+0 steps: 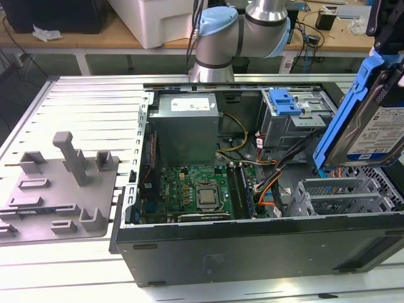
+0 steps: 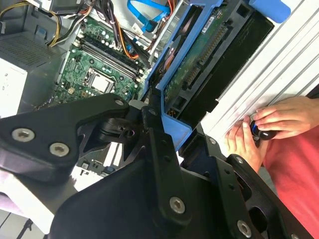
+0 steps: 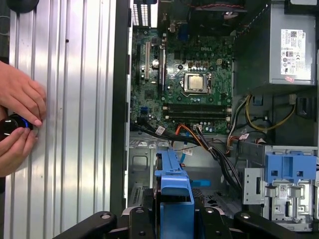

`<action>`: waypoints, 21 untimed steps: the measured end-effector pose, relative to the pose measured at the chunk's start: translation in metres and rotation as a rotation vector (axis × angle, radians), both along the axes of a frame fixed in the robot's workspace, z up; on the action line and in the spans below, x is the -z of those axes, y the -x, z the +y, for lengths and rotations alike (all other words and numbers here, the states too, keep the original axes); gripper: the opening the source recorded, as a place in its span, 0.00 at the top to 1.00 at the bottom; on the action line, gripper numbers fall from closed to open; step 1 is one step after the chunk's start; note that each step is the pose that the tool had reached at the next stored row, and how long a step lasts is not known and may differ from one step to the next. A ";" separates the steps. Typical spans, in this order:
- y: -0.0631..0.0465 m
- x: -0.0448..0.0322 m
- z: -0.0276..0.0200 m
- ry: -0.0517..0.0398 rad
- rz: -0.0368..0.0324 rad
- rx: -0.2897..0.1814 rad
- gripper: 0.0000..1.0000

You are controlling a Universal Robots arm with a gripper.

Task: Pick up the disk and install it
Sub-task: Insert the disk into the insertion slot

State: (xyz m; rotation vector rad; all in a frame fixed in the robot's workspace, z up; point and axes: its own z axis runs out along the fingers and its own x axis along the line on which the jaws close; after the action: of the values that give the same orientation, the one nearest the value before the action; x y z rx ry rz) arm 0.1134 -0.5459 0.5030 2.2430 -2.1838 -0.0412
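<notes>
The disk [image 1: 372, 129], a silver drive with a white-and-blue label in a blue plastic frame, hangs tilted on edge above the open computer case [image 1: 252, 252], at the exterior view's right. My gripper [image 1: 386, 38] comes down from above and is shut on it. In the second wrist view the black fingers [image 2: 154, 134] clamp the blue frame, and the disk's [image 2: 199, 55] green circuit-board underside shows beyond my gripper [image 2: 177, 132]. In the first wrist view the disk's [image 3: 174, 184] blue edge stands between the fingers of my gripper [image 3: 174, 219], over the case's metal drive bay [image 3: 144, 159].
Inside the case lie a motherboard [image 1: 196, 189], a grey power-supply box [image 1: 186, 123], a drive cage with a blue latch [image 1: 284, 101] and bundled cables [image 1: 271, 180]. A grey fixture plate [image 1: 57, 189] sits on the ribbed table. A person's hands [image 3: 17, 119] hold a small dark object beside the case.
</notes>
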 end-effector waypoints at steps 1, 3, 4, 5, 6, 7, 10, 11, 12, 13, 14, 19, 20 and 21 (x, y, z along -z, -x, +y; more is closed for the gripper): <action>-0.001 0.0004 0.0000 -0.0004 -0.0001 0.000 0.63; -0.002 0.0006 0.0000 -0.0004 -0.0001 0.000 0.63; -0.002 0.0009 0.0000 -0.0006 0.0000 0.001 0.63; -0.003 0.0012 0.0000 -0.0009 -0.0001 0.002 0.63; -0.003 0.0014 0.0000 -0.0010 0.0000 0.003 0.63; -0.003 0.0017 0.0000 -0.0011 -0.0001 0.004 0.63; -0.003 0.0027 0.0000 -0.0013 -0.0001 0.011 0.63; -0.003 0.0029 0.0001 -0.0014 -0.0001 0.013 0.63; -0.003 0.0033 0.0005 -0.0014 -0.0002 0.017 0.63; -0.003 0.0035 0.0008 -0.0016 -0.0002 0.019 0.63; -0.003 0.0038 0.0009 -0.0018 -0.0003 0.021 0.63; -0.003 0.0055 0.0016 -0.0019 -0.0004 0.035 0.63; -0.003 0.0059 0.0016 -0.0020 -0.0004 0.037 0.63; -0.003 0.0064 0.0016 -0.0019 -0.0004 0.039 0.63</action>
State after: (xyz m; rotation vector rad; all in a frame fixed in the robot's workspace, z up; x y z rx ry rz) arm 0.1168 -0.5444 0.4967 2.2019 -2.2283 -0.0433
